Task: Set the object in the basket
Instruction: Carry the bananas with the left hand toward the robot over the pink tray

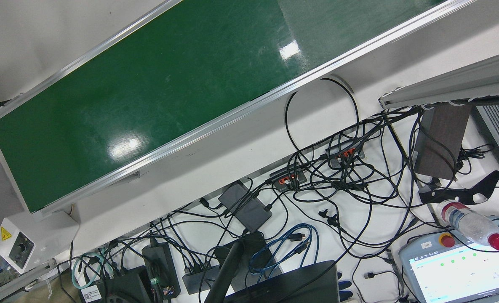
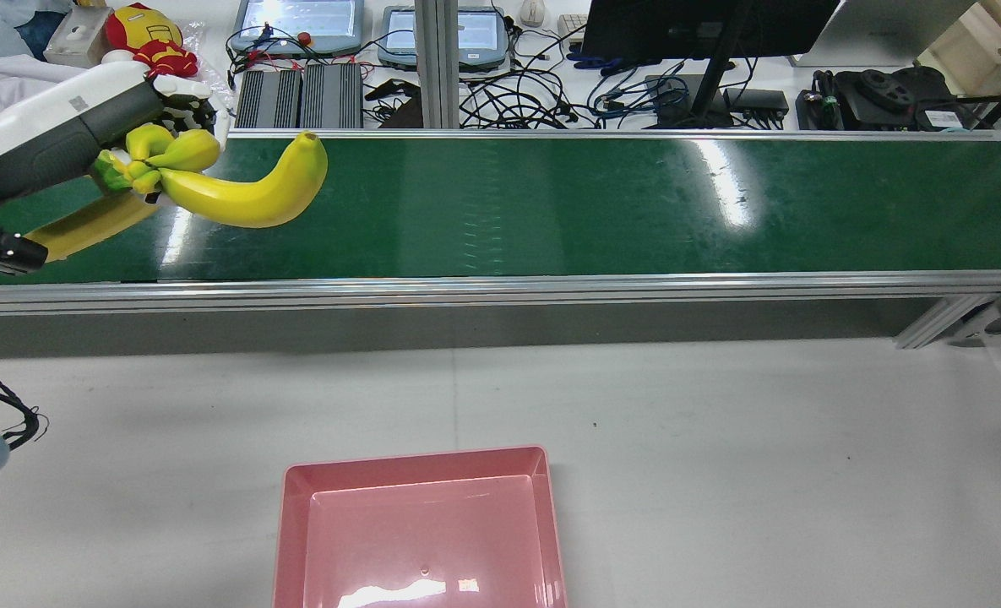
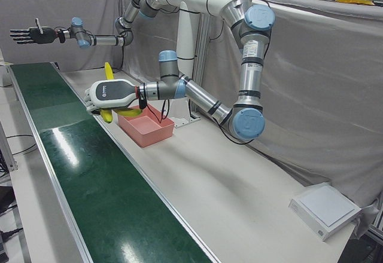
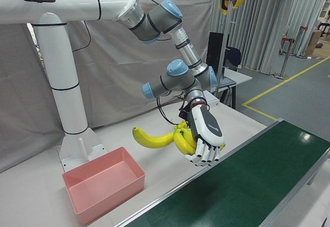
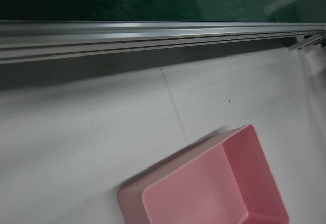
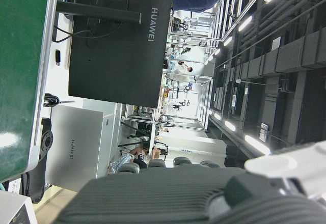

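Observation:
A bunch of yellow toy bananas (image 2: 238,190) with a green stem hangs in the air over the left end of the green conveyor belt (image 2: 551,203). My left hand (image 2: 69,127) is shut on its stem end; the longest banana sticks out to the right. The right-front view shows the same hand (image 4: 203,134) and bananas (image 4: 160,138) above the belt's near edge. The pink basket (image 2: 420,523) sits empty on the white table, lower and to the right of the hand, and also shows as the basket (image 5: 219,188). My right hand (image 3: 27,34) is raised high, far off, fingers spread, holding nothing.
An aluminium rail (image 2: 500,287) borders the belt between the hand and the basket. Behind the belt lie cables, a monitor (image 2: 703,25), tablets and a plush toy (image 2: 149,38). A white box (image 3: 326,209) rests on the table's far end.

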Robot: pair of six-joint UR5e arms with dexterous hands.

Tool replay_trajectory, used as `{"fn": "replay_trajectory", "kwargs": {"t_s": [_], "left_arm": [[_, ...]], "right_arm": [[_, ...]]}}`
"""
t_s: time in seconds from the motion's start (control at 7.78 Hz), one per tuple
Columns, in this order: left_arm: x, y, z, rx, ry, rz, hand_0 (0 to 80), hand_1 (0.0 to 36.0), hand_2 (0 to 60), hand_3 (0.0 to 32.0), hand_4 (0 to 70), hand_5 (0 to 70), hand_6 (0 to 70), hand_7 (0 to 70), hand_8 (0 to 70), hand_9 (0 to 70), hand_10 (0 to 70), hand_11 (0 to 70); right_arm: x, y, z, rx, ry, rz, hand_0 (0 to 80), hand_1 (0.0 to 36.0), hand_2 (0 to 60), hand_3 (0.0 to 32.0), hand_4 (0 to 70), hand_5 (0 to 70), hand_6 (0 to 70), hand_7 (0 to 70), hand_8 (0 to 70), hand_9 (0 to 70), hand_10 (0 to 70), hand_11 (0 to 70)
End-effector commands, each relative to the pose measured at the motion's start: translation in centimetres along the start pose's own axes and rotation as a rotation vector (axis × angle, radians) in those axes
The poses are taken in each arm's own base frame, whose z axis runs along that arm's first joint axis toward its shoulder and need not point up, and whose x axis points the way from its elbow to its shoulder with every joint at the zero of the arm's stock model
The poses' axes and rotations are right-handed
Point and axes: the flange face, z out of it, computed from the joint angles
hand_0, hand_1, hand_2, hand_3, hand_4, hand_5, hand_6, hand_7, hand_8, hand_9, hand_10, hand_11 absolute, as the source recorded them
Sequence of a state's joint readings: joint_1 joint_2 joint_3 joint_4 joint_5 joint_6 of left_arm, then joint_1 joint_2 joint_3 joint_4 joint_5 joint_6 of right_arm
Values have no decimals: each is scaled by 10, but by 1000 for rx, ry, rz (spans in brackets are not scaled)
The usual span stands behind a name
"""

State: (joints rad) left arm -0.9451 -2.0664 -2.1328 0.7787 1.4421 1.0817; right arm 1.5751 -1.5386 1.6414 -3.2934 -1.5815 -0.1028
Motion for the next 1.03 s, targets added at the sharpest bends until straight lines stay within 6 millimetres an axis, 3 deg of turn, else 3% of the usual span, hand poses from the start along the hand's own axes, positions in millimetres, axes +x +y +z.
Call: {"fn": "replay_trajectory", "kwargs": {"t_s": [0.0, 0.13, 0.26, 0.51, 0.77, 0.9], "left_arm": [[4, 5, -51, -20, -60, -106, 442, 173, 600, 0, 487, 700, 700, 700, 700, 700, 533, 700], [-25, 6, -63, -85, -127, -186, 467, 209, 600, 0, 502, 700, 700, 700, 700, 700, 502, 700], [-40, 22, -66, -126, -163, -214, 486, 235, 600, 0, 487, 700, 700, 700, 700, 700, 492, 695], [-74, 100, -72, -271, -265, -254, 533, 269, 600, 0, 501, 700, 677, 700, 700, 700, 473, 672], [-100, 181, -79, -423, -328, -303, 543, 273, 600, 0, 555, 700, 687, 700, 700, 700, 470, 666], [-106, 209, -83, -473, -335, -326, 551, 273, 600, 0, 574, 700, 690, 700, 700, 700, 463, 656]], "right_arm": [[0, 0, 0, 0, 0, 0, 0, 0, 0, 0, 0, 0, 0, 0, 0, 0, 0, 0], [0, 0, 0, 0, 0, 0, 0, 0, 0, 0, 0, 0, 0, 0, 0, 0, 0, 0], [0, 0, 0, 0, 0, 0, 0, 0, 0, 0, 0, 0, 0, 0, 0, 0, 0, 0], [0, -1, 0, 2, 0, 0, 0, 0, 0, 0, 0, 0, 0, 0, 0, 0, 0, 0], [1, -2, -1, 3, 2, 0, 0, 0, 0, 0, 0, 0, 0, 0, 0, 0, 0, 0], [0, -2, -1, 3, 0, 0, 0, 0, 0, 0, 0, 0, 0, 0, 0, 0, 0, 0]]}}
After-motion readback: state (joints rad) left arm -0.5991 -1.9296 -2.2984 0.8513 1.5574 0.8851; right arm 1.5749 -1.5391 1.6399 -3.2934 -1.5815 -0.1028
